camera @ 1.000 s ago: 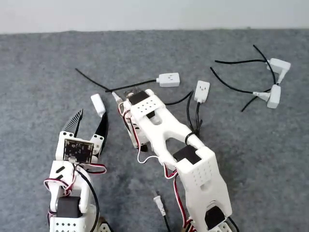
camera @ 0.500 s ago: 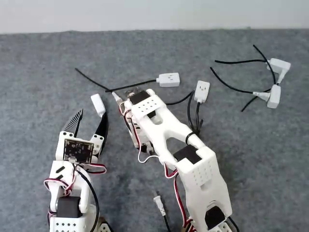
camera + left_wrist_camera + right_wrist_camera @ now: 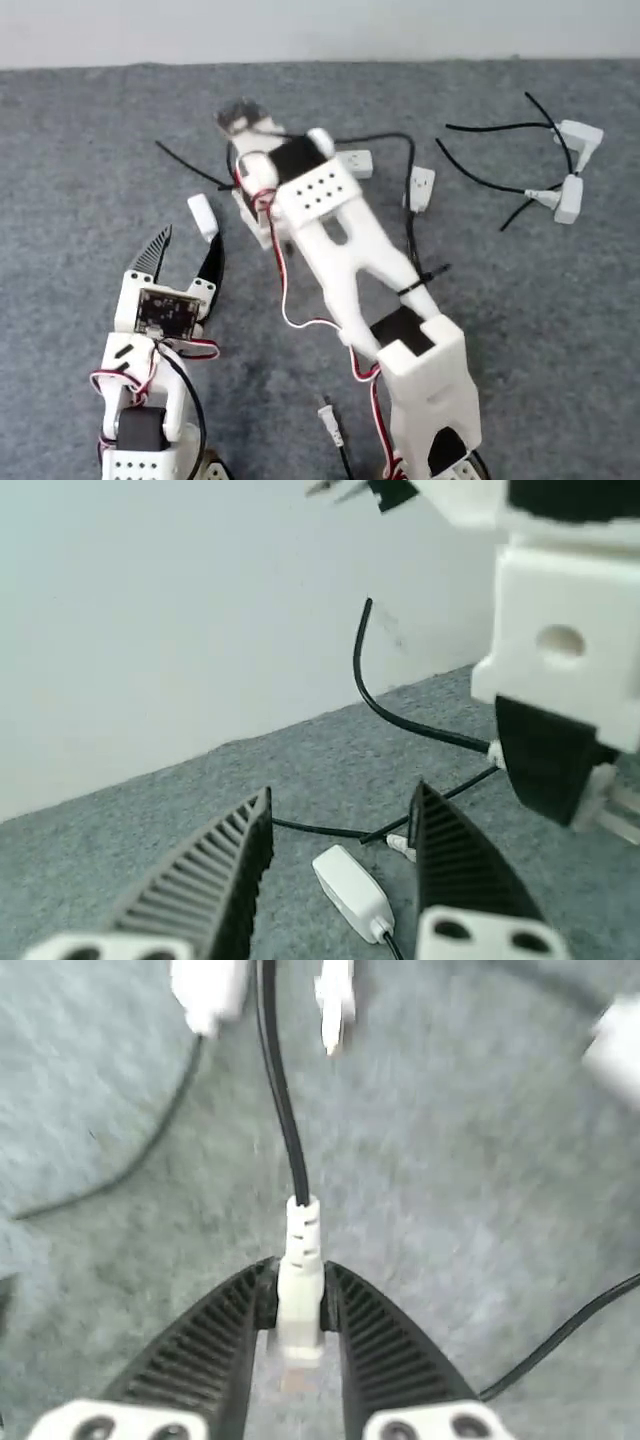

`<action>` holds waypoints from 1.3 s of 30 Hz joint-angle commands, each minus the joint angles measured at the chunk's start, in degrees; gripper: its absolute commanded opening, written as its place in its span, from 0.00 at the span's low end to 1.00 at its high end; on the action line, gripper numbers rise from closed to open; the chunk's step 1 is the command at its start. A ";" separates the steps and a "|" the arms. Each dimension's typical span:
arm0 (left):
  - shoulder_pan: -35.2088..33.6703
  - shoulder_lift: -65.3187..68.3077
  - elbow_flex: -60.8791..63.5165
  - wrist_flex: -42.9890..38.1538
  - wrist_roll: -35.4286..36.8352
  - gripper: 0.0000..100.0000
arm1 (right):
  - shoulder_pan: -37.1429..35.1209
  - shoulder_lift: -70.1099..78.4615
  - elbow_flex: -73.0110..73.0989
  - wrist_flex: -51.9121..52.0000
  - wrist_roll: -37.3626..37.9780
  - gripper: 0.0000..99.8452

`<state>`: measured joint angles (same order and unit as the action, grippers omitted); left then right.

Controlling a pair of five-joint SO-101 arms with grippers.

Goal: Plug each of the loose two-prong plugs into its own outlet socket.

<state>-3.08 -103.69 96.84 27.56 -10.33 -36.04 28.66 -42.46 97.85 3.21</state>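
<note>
Plug (image 3: 300, 1250) prongs hid inside right gripper (image 3: 300, 1272). White piece (image 3: 208, 985) cut by edge, blurred; we can't tell plug vs socket. Right arm (image 3: 350, 240) covers part of outlet socket (image 3: 360, 160).

A grey, felt-like mat (image 3: 80, 150) is stretching across the whole foreground, and a plain pale wall (image 3: 300, 30) is running along its far edge. Soft, even light is falling across both, casting only faint shadows.
</note>
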 commanded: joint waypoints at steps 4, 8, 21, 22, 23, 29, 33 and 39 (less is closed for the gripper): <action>3.60 -0.62 -6.11 -5.71 -6.59 0.22 | -0.22 -7.87 -19.34 1.54 2.64 0.01; 8.97 -0.62 -12.26 -5.71 -12.04 0.22 | -1.89 -10.07 -29.10 0.92 2.64 0.01; 19.60 -0.53 -20.44 -5.71 -29.01 0.22 | -11.30 -10.95 -44.57 3.12 9.67 0.01; 19.78 -0.62 -20.00 -5.89 -30.07 0.22 | -11.74 -10.77 -44.57 3.65 9.85 0.01; 19.78 -0.62 -19.82 -5.98 -30.77 0.22 | -11.91 -10.77 -44.48 3.82 9.85 0.01; 19.78 -0.62 -18.77 -6.07 -34.90 0.22 | -12.18 -10.95 -44.84 4.88 13.27 0.01; 19.78 -0.62 -16.75 -9.14 -38.95 0.22 | -12.00 -10.95 -44.57 5.14 14.86 0.01; 21.10 -0.53 -14.99 -15.47 -44.92 0.22 | -12.53 -10.95 -44.48 5.23 18.46 0.01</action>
<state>16.35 -103.69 81.27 16.31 -50.24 -47.65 20.84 -85.19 100.66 19.74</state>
